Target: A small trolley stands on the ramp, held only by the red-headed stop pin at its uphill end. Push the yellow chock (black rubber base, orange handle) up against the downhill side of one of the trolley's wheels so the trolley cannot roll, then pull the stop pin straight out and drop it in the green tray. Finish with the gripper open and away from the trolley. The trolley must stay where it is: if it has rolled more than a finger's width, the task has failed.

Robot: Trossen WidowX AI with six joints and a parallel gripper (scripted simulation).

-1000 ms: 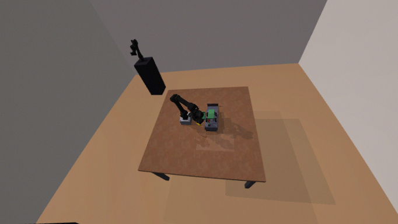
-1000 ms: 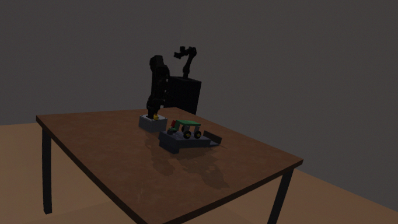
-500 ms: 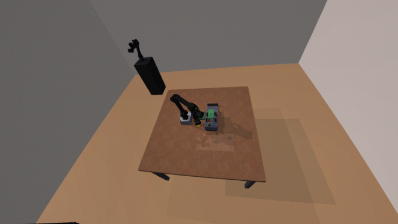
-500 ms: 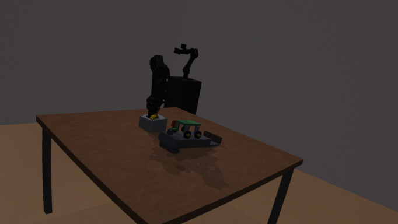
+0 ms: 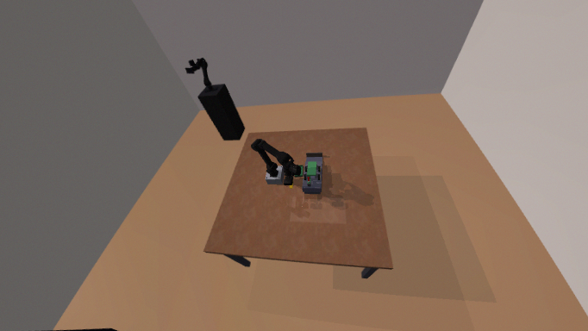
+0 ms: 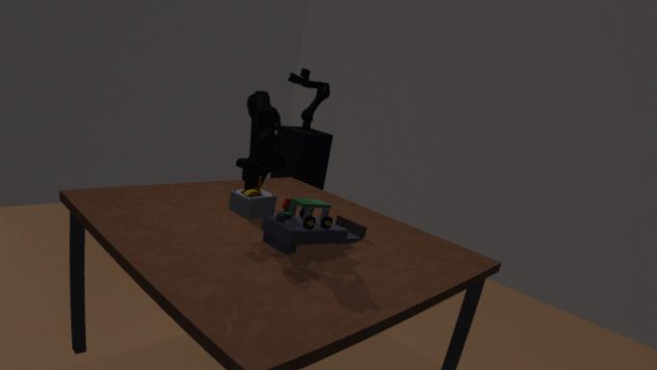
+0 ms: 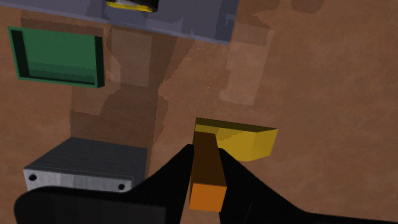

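Note:
My gripper is shut on the orange handle of the yellow chock. The chock is held up, beside the ramp. Its black rubber base cannot be made out. The trolley with its green top stands on the grey ramp. The red-headed stop pin stands at the trolley's uphill end. The green tray lies on the table between the arm's base and the ramp.
The arm's light grey base block stands near the tray. A dark end board stands at the ramp's low end. A second arm on a black pedestal stands beyond the table.

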